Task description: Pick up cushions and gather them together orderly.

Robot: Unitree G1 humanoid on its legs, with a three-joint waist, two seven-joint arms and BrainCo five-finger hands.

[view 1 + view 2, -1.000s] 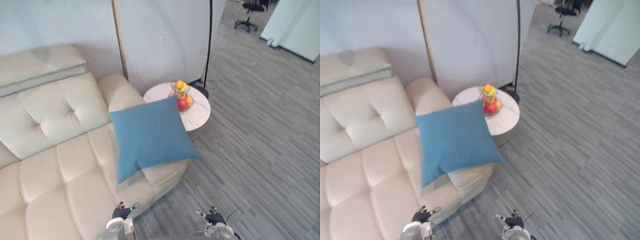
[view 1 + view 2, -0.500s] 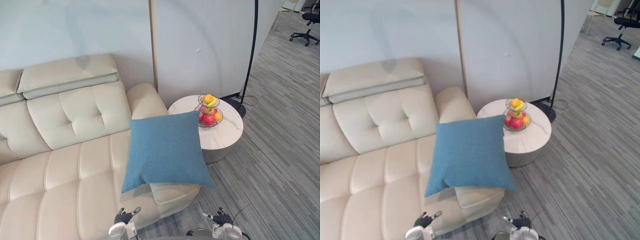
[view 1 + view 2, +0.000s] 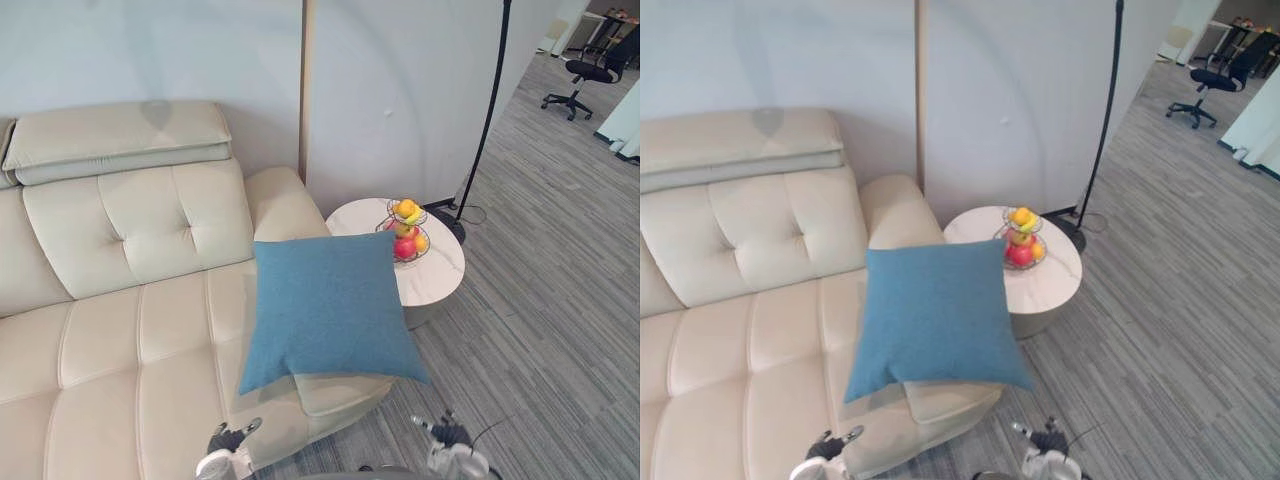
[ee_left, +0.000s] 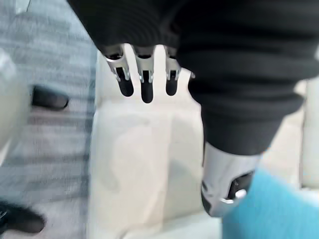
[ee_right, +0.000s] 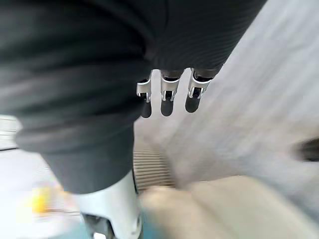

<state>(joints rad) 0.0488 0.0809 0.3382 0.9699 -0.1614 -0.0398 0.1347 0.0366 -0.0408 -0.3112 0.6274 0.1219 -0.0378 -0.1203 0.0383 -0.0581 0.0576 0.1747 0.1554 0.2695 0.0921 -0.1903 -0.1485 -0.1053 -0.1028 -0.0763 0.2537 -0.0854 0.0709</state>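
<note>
One blue cushion point(image 3: 330, 305) lies over the armrest of the cream sofa point(image 3: 120, 300), partly above the end seat. Its lower left corner stops short of the seat's front edge. A round side table point(image 3: 440, 275) with a fruit basket point(image 3: 405, 232) stands just off that same end of the sofa.

Both hands hang low and well short of the cushion. The left hand point(image 3: 228, 440) is close to the sofa's front edge, and the right hand point(image 3: 447, 435) is over the floor off the sofa's end. In each wrist view the fingers are straight and the thumb stands apart, with nothing held.

The step in hand looks like the approach, as no grasp has begun. The next move probably calls for stepping closer to the sofa and raising both arms to the cushion's two side edges. The cushion is broad and soft, so a two-handed hold from opposite sides should carry it better than a pinch at one corner. The right arm would need to stay clear of the table and fruit basket at the sofa's end.
</note>
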